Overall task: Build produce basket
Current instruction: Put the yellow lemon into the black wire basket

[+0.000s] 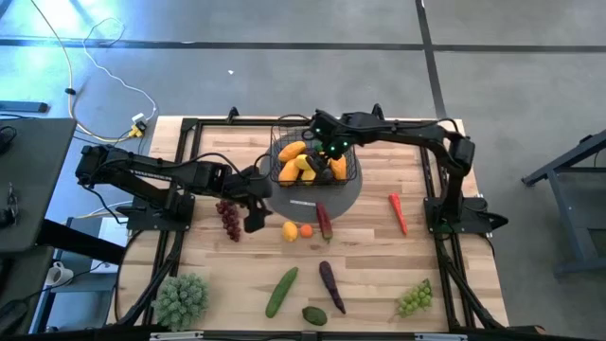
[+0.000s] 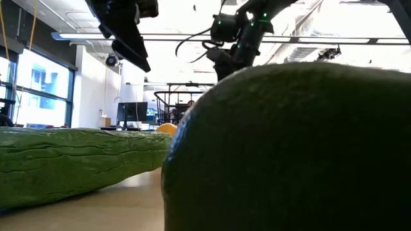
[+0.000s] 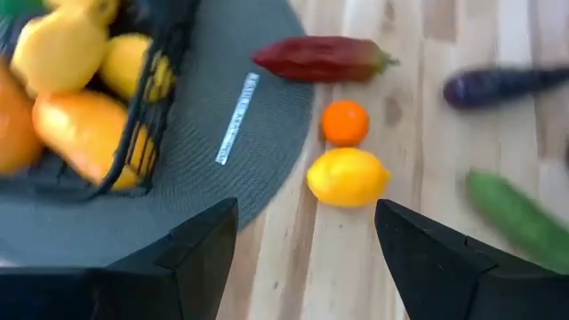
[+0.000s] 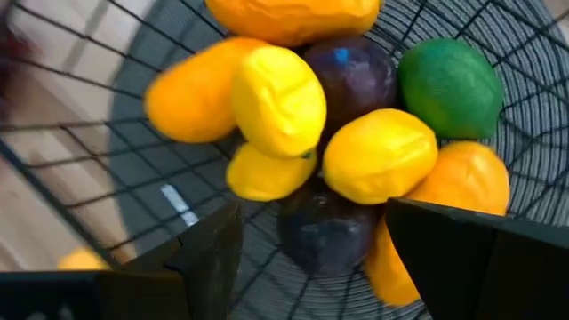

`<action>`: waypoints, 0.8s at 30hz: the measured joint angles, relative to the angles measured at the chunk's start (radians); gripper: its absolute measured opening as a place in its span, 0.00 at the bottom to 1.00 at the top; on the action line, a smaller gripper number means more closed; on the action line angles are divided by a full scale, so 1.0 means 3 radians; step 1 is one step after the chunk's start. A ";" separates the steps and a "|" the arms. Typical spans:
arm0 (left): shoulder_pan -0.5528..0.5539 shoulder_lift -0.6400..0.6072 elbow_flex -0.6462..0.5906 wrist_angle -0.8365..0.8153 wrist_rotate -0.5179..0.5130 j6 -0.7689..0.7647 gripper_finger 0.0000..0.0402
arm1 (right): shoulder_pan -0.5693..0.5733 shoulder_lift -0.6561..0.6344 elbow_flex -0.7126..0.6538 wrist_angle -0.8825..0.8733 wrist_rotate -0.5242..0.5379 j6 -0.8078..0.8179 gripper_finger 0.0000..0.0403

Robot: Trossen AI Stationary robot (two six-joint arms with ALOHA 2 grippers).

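I see the basket (image 1: 314, 161) sitting on a grey round mat (image 1: 352, 189) at the far centre of the table (image 1: 369, 256). Right gripper (image 1: 331, 152) hangs directly over the basket, jaws apart, nothing between them in its wrist view. Inside the basket from that view: a lime (image 4: 450, 87), two dark plums (image 4: 348, 73), several lemons (image 4: 378, 155) and orange-yellow fruits (image 4: 193, 95), all piled touching each other.

Left gripper (image 1: 256, 194) is just left of the mat, near the basket's left side, jaws wide apart and empty. Its wrist view looks down on a loose lemon (image 3: 348, 177) touching a small orange fruit (image 3: 345, 122), with a dark red pepper (image 3: 322, 58) just beyond them by the mat edge.

Loose produce on the table: purple grapes (image 1: 229, 218) under the left arm, red chili (image 1: 398, 212) at right, cucumber (image 1: 281, 291) and eggplant (image 1: 331, 286) near centre, a dark green fruit (image 1: 314, 315) at the near edge, green grapes (image 1: 416, 297) near right, a bushy green bunch (image 1: 181, 299) near left.

Low view is mostly blocked by the dark green fruit and the cucumber right at the lens; both arms show above them.
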 joint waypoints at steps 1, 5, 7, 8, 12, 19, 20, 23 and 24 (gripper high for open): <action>0.0000 0.0000 0.0000 0.0000 0.0021 0.0156 0.63 | 0.0024 -0.0030 0.0000 0.0004 0.0003 0.0091 0.64; 0.0000 0.0000 0.0000 0.0017 0.0128 0.0760 0.63 | 0.0150 -0.0128 0.0000 0.0041 0.0035 0.0385 0.64; 0.0000 0.0000 0.0000 0.0058 0.0178 0.1062 0.63 | 0.0241 -0.0171 0.0000 0.0054 0.0162 0.0604 0.64; 0.0000 0.0000 0.0000 0.0085 0.0204 0.1220 0.63 | 0.0288 -0.0194 0.0000 0.0053 0.0256 0.0725 0.64; 0.0000 0.0000 0.0000 0.0180 0.0336 0.1799 0.63 | 0.0489 -0.0261 0.0004 0.0050 0.0568 0.1117 0.64; 0.0000 0.0062 -0.0001 0.0234 0.0395 0.2482 0.63 | 0.0714 -0.0278 0.0004 0.0004 0.0843 0.1606 0.64; 0.0000 0.0085 -0.0001 0.0237 0.0440 0.2540 0.63 | 0.0730 -0.0278 0.0004 -0.0041 0.0900 0.1671 0.64; 0.0000 0.0190 0.0000 0.0249 0.0638 0.2665 0.63 | 0.0745 -0.0301 0.0004 -0.0234 0.1079 0.1886 0.64; -0.0001 0.0231 0.0000 0.0248 0.0681 0.2690 0.63 | 0.0743 -0.0322 0.0004 -0.0281 0.1138 0.1935 0.64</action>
